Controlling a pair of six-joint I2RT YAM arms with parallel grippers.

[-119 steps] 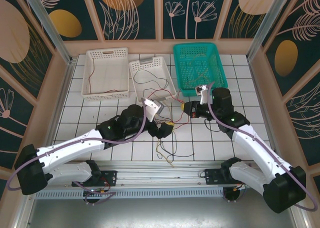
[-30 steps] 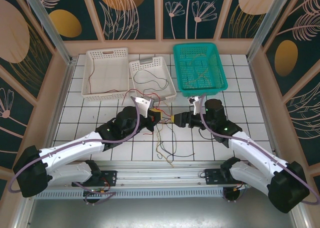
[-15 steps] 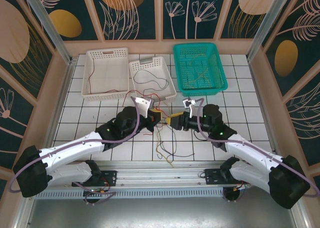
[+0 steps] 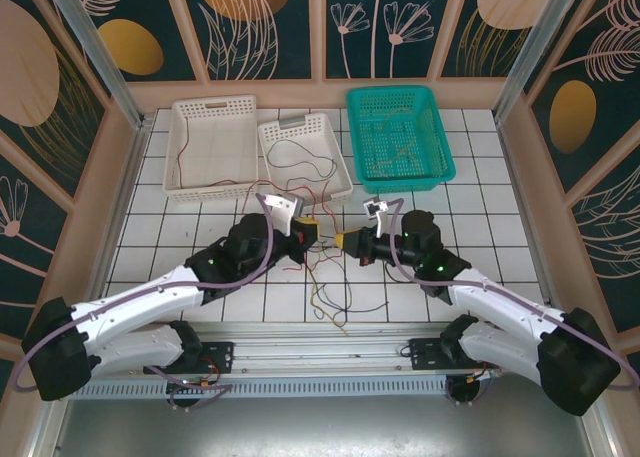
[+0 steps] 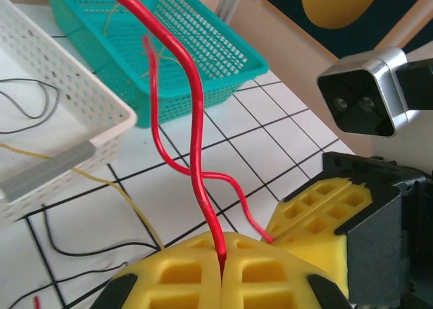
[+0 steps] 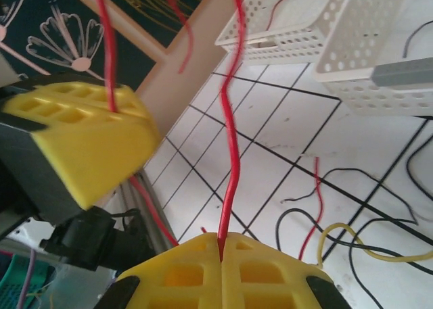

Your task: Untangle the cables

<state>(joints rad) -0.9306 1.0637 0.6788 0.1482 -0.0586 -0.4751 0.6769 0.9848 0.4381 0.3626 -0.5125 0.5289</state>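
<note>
My left gripper [image 4: 311, 234] and right gripper [image 4: 348, 243] hover tip to tip over the middle of the tiled table. Both are shut on one red cable. In the left wrist view, the yellow pads [image 5: 270, 282] pinch the red cable [image 5: 194, 126], which rises towards the camera, and its second strand runs into the right gripper [image 5: 318, 211] close by. Seen from the right wrist, my right gripper [image 6: 220, 245] clamps the red cable [image 6: 231, 133], with the left gripper [image 6: 81, 143] at the upper left. Loose black, yellow and red cables [image 4: 335, 289] lie tangled on the tiles below.
Three baskets line the far side: a large white one [image 4: 180, 147] holding a red wire, a smaller white one [image 4: 335, 157] with a black wire, and a teal one [image 4: 440, 142] with yellowish wires. Wooden walls close in the table.
My right gripper has moved left up to the left gripper and closed on the red cable. The left gripper has closed and barely moved.
</note>
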